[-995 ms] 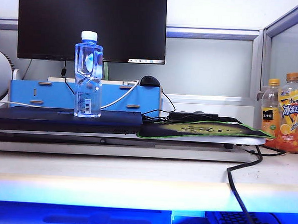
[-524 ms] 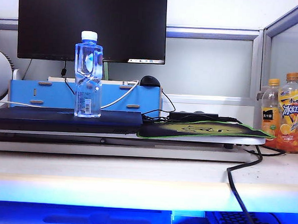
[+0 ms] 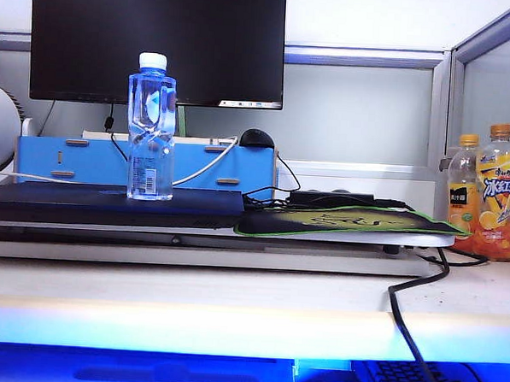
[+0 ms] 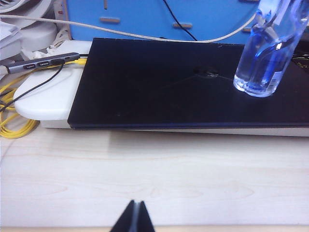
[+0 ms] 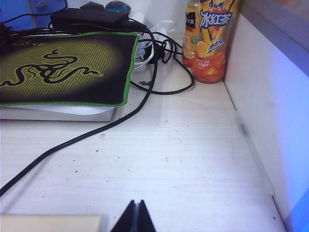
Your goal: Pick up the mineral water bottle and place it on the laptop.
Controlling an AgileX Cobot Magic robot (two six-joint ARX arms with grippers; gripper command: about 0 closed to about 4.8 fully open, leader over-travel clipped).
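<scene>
While mineral water bottle (image 3: 151, 126) stands on laptop (image 3: 109, 204), wrist views alone show left pincer (image 4: 133, 216), right pincer (image 5: 134, 216), both clenched, empty.

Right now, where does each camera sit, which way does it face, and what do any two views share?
Exterior view: low at the desk's front, facing the monitor; bottle upright on the laptop; no arms show.
Left wrist view: above the near desk, facing the laptop and bottle; shut left gripper at the edge.
Right wrist view: faces the mouse mat and a juice bottle; shut right gripper shows.
Exterior and left wrist views share bottle and laptop.
</scene>
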